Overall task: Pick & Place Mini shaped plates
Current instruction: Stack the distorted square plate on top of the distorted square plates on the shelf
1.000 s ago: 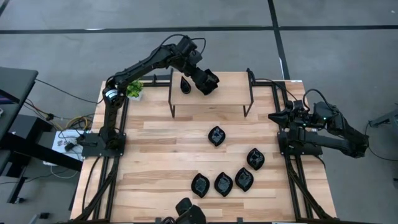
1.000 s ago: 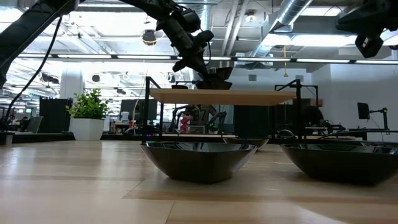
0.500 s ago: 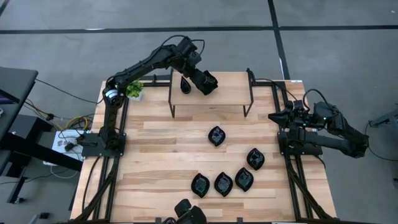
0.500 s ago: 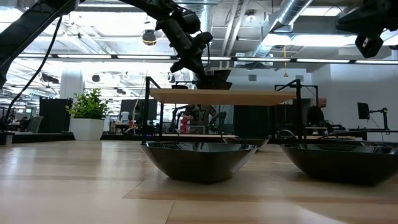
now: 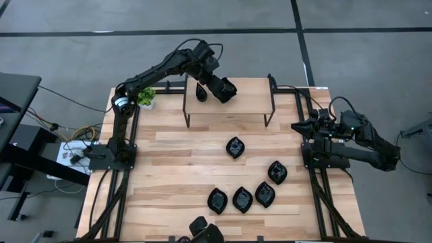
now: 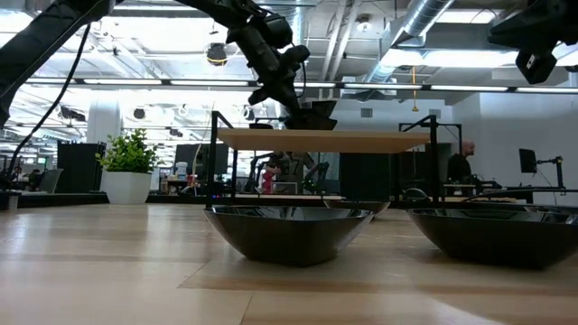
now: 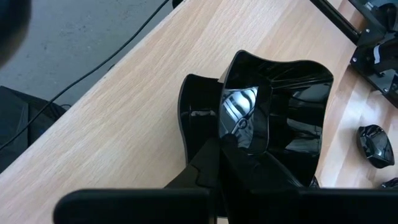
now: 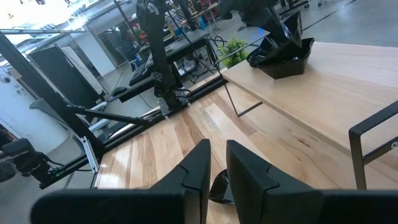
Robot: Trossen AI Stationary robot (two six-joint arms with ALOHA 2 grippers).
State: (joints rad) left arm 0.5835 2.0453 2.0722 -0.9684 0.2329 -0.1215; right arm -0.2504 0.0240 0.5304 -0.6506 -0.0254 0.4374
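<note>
A light wooden table (image 5: 169, 162) carries a raised wooden shelf (image 5: 236, 101) on black legs along its far edge. A slim teardrop plate (image 5: 200, 90) lies on the shelf's left part. On the tabletop lie five black plates (image 5: 235, 147), one near the centre, four toward the near right. A small green plant (image 5: 146, 96) stands at the far left corner.

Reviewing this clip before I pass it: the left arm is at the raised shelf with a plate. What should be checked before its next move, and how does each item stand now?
1. Left gripper shut on the wavy-edged square plate: ok.
2. Plate above the raised shelf, not past its edge: ok.
3. Plate resting on the shelf board: cannot tell.
4. Teardrop plate already on the shelf, right beside the held plate; clearance: cannot tell.
5. Right gripper waits at the table's right side, away from the shelf: ok.
6. Five plates left on the table, for example the leaf-like plate: ok.
</note>
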